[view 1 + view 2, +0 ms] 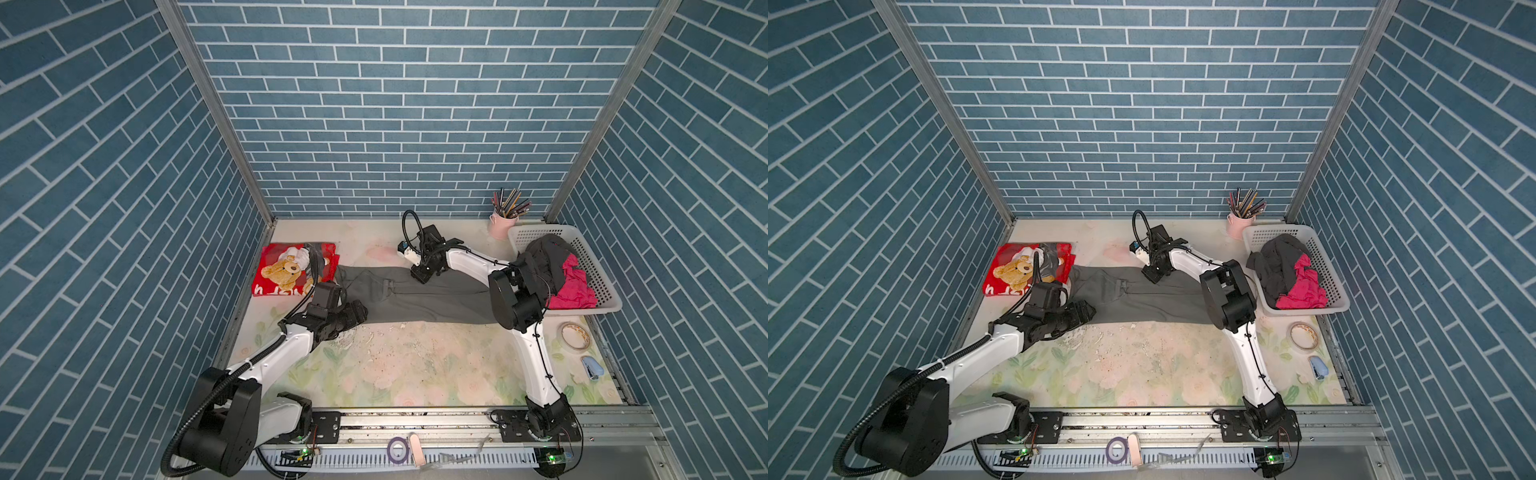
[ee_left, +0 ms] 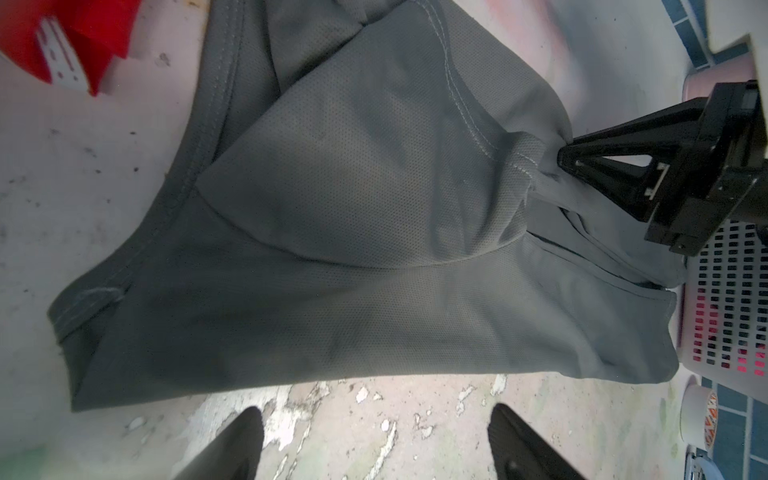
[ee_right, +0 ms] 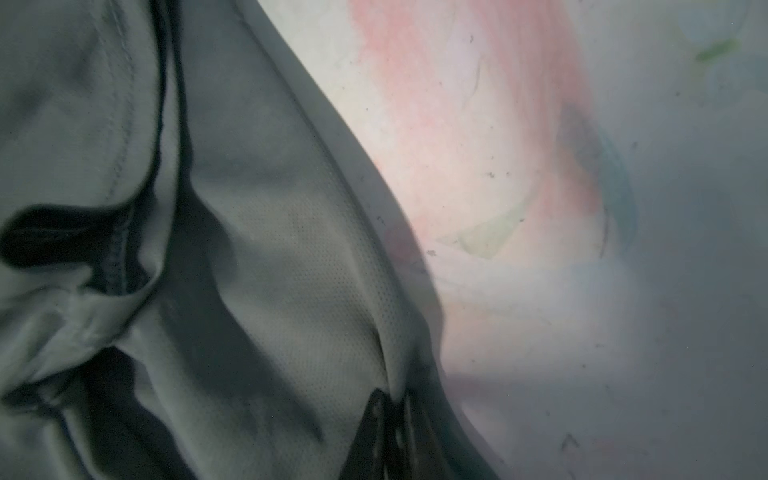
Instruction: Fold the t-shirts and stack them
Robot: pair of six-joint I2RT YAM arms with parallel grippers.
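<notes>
A pair of dark grey trousers lies spread across the middle of the table, partly folded, with creases near its far edge. My right gripper [image 1: 420, 276] [image 3: 392, 399] is shut on a bunched pinch of that far edge, and the left wrist view shows the same grip [image 2: 565, 164]. My left gripper [image 1: 359, 311] [image 2: 374, 415] is open over bare table just short of the grey trousers' near left hem, holding nothing. A folded red t-shirt with a teddy-bear print [image 1: 291, 270] [image 1: 1023, 270] lies at the far left. Dark [image 1: 544, 262] and magenta [image 1: 575, 289] t-shirts are heaped in the basket.
A white perforated basket [image 1: 536, 229] stands at the far right, with a pink cup of pencils [image 1: 500, 226] behind it. A tape roll [image 1: 573, 336] and a blue stapler [image 1: 592, 368] lie by the right edge. The tabletop in front of the grey trousers is flaked and worn.
</notes>
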